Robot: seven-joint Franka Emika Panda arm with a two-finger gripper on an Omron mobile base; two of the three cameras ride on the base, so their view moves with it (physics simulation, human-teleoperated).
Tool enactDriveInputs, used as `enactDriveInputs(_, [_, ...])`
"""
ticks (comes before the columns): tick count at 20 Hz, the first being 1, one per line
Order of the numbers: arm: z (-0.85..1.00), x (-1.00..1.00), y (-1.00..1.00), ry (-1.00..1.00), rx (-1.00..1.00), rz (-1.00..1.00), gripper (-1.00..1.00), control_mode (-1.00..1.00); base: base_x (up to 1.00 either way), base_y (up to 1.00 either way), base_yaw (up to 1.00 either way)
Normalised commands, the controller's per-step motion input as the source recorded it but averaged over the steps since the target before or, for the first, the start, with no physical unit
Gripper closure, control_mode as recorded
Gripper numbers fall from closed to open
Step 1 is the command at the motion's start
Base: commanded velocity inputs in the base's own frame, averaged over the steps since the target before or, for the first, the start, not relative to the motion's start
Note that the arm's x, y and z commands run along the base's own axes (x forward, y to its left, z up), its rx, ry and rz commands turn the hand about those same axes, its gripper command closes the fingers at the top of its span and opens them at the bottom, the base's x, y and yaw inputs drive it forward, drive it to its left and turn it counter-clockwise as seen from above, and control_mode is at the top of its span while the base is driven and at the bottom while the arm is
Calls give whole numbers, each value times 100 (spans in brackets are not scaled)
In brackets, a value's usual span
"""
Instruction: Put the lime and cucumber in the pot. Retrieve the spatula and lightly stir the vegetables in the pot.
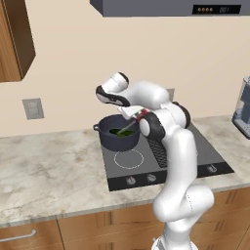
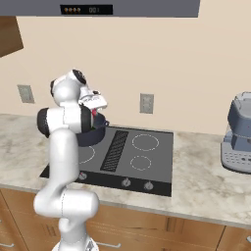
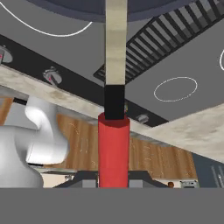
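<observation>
**Now the spatula is held over the pot on the stove**

Inside the pot [image 1: 117,133], which stands on the back left burner of the black cooktop [image 1: 195,156], there lies something dark green; the slim pale shaft of the spatula leans across the opening. The lime I cannot tell apart from the rest. The jaws of the gripper [image 1: 133,115] are narrow and closed on the red handle of the spatula [image 3: 113,148]; in the hand view the handle runs up through a black collar into a pale flat part that reaches to the rim of the pot. The gripper hovers just above the right side of the pot, and the white arm bends in front of the cooktop and hides part of it.

Near the pot a grill strip [image 2: 114,149] divides the cooktop, with knobs along the front edge. A grey coffee machine [image 2: 237,135] stands well apart on the right. The surface [image 1: 49,171] is pale marble over wooden cabinets [image 2: 186,233]; a range hood [image 2: 122,7] hangs above, and sockets [image 2: 146,103] sit on the beige wall
</observation>
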Motion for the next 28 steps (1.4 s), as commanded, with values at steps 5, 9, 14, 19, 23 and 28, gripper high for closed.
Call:
enactDriveInputs(5, [-17, 0, 0, 15, -5, 0, 100, -100, 0, 0, 0])
enactDriveInputs(9, [-5, 10, 0, 3, -7, -1, 100, -100, 0, 0, 0])
enactDriveInputs(14, [0, 26, 0, -8, -4, -2, 100, -100, 0, 0, 0])
enactDriveInputs(19, [-1, 11, 3, -8, 0, -2, 100, -100, 0, 0, 0])
enactDriveInputs(23, [-44, -19, 0, 9, 0, -1, 100, -100, 0, 0, 0])
enactDriveInputs(28, [-69, -5, 0, 19, -2, 0, 100, -100, 0, 0, 0])
